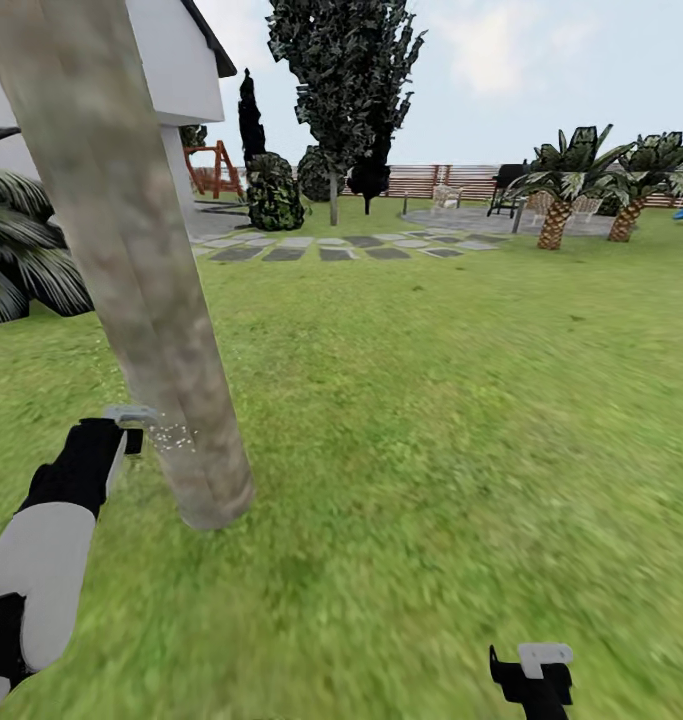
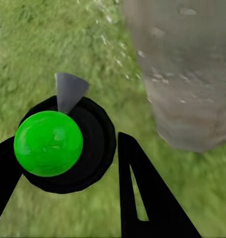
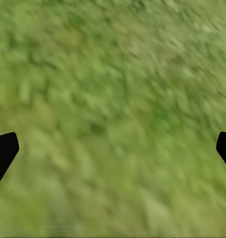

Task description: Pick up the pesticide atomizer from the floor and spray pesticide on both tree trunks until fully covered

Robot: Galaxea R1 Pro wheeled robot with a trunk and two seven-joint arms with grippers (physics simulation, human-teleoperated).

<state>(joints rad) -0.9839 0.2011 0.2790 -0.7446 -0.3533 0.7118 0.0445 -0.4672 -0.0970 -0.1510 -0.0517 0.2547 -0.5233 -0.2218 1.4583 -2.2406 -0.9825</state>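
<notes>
Atomizer point(image 2: 55, 144) nozzle apparently toward trunk point(image 1: 141, 270).

My left arm reaches forward and low at the left of the head view, white forearm and black wrist extended. My left gripper point(image 2: 68, 163) has its black fingers point(image 2: 142, 198) closed around what it carries. My right gripper point(image 1: 531, 680) hangs low at the right, fingertips spread wide with nothing between them.
</notes>
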